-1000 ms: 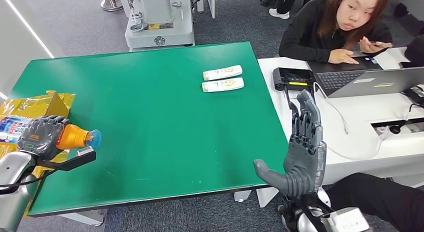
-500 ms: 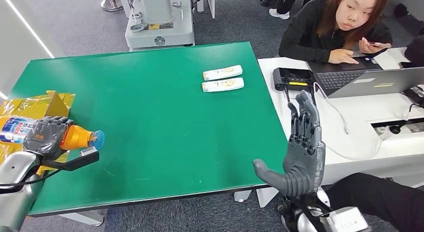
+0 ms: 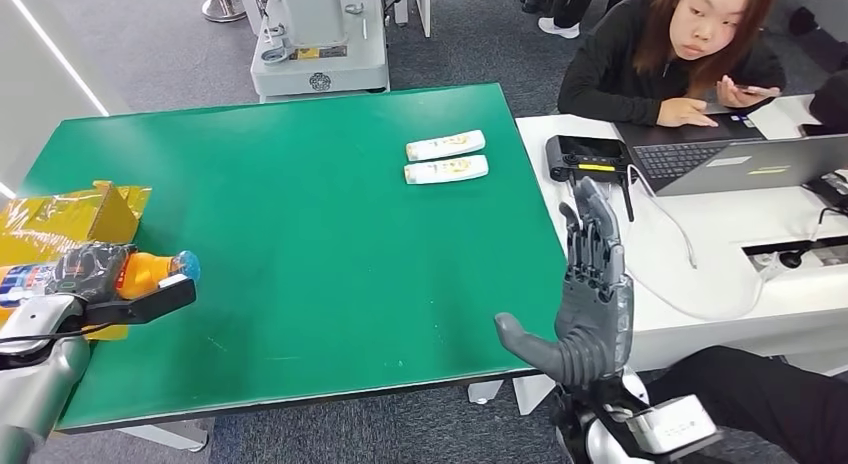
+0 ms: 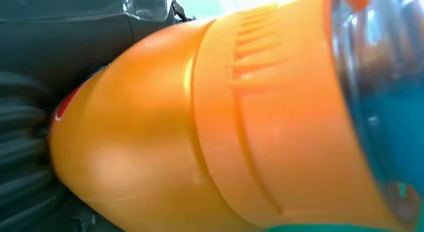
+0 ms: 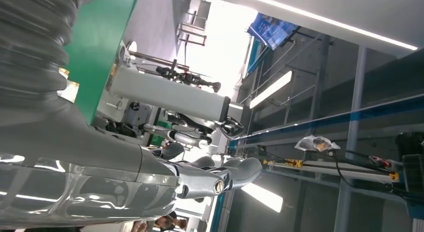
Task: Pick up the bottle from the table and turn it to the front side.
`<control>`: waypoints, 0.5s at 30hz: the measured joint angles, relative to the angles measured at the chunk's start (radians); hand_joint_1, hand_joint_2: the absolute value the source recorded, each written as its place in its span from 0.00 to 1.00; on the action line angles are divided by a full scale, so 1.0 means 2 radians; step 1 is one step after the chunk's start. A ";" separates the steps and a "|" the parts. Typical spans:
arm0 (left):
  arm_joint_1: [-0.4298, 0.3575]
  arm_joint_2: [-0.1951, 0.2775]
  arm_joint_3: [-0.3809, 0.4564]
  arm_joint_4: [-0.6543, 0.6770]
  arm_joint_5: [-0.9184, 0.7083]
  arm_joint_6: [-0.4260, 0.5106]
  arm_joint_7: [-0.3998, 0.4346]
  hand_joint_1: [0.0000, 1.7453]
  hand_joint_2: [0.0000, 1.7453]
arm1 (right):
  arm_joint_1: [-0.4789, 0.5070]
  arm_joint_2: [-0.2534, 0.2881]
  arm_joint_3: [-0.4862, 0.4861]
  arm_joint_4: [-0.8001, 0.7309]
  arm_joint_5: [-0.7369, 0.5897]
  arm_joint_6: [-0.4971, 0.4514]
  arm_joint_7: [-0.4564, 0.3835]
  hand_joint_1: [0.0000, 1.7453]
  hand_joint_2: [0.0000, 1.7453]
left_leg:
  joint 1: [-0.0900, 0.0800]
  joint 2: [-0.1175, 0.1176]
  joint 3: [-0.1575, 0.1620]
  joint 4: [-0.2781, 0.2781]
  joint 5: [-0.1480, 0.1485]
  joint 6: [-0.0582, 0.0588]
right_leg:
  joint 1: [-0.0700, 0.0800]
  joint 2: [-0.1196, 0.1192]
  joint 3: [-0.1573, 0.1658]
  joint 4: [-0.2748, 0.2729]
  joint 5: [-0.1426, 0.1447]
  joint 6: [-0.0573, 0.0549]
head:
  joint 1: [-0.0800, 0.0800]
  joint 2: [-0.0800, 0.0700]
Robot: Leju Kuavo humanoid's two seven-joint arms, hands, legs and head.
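Observation:
My left hand (image 3: 85,272) grips an orange bottle (image 3: 146,271) with a blue cap and a blue-white label, held on its side at the left edge of the green table (image 3: 300,214), cap pointing right. Up close in the left wrist view, the bottle's orange shoulder (image 4: 210,122) and bluish cap end (image 4: 385,92) sit against my dark fingers (image 4: 20,157). My right hand (image 3: 590,294) stands upright beside the table's right front corner, fingers straight and close together, thumb out, holding nothing; its fingers (image 5: 220,177) show in the right wrist view.
Two white tubes (image 3: 446,157) lie side by side on the far right of the table. A yellow taped box (image 3: 70,212) sits at the left edge behind the bottle. A person (image 3: 680,44) sits at a white desk (image 3: 720,234) with laptops on the right.
My left hand has drawn the bottle slightly left and lower, further over the table's left edge. My right hand has shifted a little left and tilted.

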 joint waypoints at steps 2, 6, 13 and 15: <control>-0.009 -0.003 0.000 0.017 0.002 -0.004 0.008 0.94 1.00 | -0.005 0.002 0.000 0.005 0.000 0.002 0.002 0.00 1.00 | 0.000 0.000 0.000 0.000 0.000 0.000 | 0.000 0.000 0.000 0.000 0.000 0.000 | 0.000 0.000; -0.020 -0.015 0.001 0.047 0.006 -0.005 0.025 0.95 1.00 | -0.013 0.005 0.000 0.014 0.002 0.003 0.006 0.00 1.00 | 0.000 0.000 0.000 0.000 0.000 0.000 | 0.000 0.000 0.000 0.000 0.000 0.000 | 0.000 0.000; -0.028 -0.026 0.007 0.082 0.010 -0.002 0.042 0.94 1.00 | -0.020 0.006 0.005 0.028 0.000 0.003 0.008 0.00 1.00 | 0.000 0.000 0.000 0.000 0.000 0.000 | 0.000 0.000 0.000 0.000 0.000 0.000 | 0.000 0.000; -0.029 -0.027 0.008 0.088 0.011 -0.001 0.043 0.94 1.00 | -0.022 0.007 0.005 0.031 -0.001 0.003 0.008 0.00 1.00 | 0.000 0.000 0.000 0.000 0.000 0.000 | 0.000 0.000 0.000 0.000 0.000 0.000 | 0.000 0.000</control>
